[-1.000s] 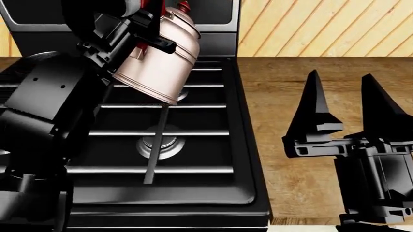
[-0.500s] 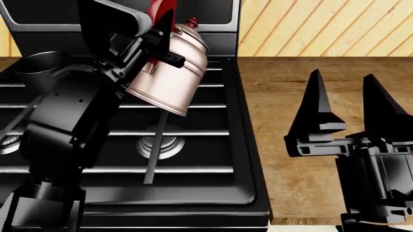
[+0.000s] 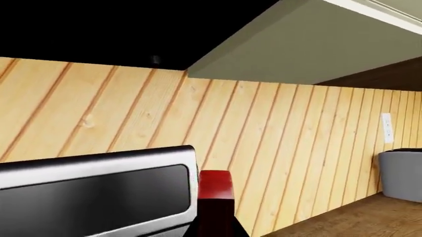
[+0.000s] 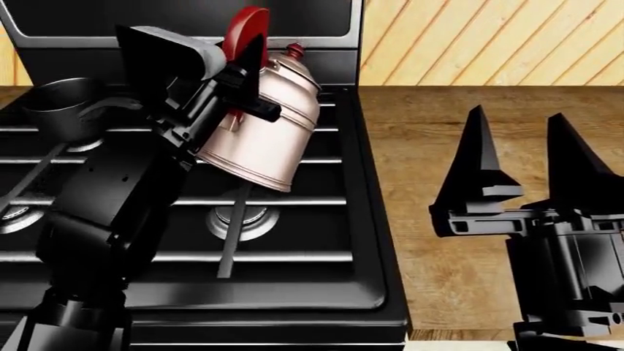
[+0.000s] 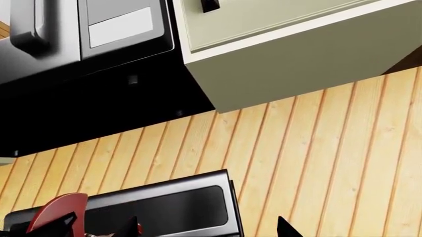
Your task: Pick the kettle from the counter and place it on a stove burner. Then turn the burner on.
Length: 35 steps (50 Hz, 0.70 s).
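- The tall silvery-pink metal kettle (image 4: 263, 128) with the red curved handle (image 4: 242, 33) hangs in the air above the black gas range (image 4: 292, 292), tilted, its base leaning toward the left side of the stove and clear of the black grate bars (image 4: 244, 201).
- My left jaws (image 4: 244, 69) are clenched on that red handle, just under its arch; the red lid knob (image 4: 289, 50) pokes out beside them.
- Directly below and slightly toward me sits a round silvery gas burner head (image 4: 241, 219) under the grate, uncovered, with open grate all around it.
- A small dark saucepan (image 4: 63, 108) stands on the rear left of the range, near my left forearm but apart from the kettle.
- The range's right edge runs just beside the kettle's base; past it lies the brown wood-grain worktop (image 4: 439, 124), bare between that edge and my right jaws (image 4: 522, 157).
- My right jaws are released, both black fingers spread and pointing up over the worktop, well apart from the stove.
- From my left wrist I see the red handle tip (image 3: 216, 185), the range's back panel (image 3: 99, 190) and the slatted wood wall (image 3: 283, 148).
- A grey container (image 3: 402, 173) stands at the far end of the worktop.
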Tool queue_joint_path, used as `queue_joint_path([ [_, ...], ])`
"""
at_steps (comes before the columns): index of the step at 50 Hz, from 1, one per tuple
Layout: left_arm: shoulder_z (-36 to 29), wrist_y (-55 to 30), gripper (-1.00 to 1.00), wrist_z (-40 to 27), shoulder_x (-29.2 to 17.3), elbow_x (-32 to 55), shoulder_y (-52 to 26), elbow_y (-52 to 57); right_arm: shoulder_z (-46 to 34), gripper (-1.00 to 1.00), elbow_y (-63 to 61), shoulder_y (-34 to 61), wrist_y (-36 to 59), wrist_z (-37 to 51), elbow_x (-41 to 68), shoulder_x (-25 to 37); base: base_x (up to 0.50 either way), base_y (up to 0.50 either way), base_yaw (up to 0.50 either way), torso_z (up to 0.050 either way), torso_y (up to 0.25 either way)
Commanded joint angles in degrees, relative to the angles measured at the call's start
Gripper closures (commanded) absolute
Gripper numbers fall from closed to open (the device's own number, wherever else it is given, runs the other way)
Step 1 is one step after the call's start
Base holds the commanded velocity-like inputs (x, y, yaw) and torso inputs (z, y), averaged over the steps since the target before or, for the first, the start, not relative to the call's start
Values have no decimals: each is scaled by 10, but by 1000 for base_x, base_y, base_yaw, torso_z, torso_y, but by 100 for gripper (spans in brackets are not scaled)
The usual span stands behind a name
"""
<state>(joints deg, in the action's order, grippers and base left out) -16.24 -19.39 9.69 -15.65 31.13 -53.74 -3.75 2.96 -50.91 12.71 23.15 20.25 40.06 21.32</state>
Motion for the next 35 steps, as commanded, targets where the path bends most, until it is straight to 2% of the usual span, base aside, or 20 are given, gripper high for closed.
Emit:
queue_joint_path([
  [1,10,1,100,-14,-9,17,39,39,-5,-100,0,-1,-2,2,-1,2,0,0,0,0,0],
  [20,36,13,100,-43,-35,35,138,85,-11,-100,-5,-2,-4,8,0,6,0,0,0,0,0],
  [35,39,-24,100,-80,-60,80,202,242,-12,-100,4,-2,-12,8,2,8,0,0,0,0,0],
])
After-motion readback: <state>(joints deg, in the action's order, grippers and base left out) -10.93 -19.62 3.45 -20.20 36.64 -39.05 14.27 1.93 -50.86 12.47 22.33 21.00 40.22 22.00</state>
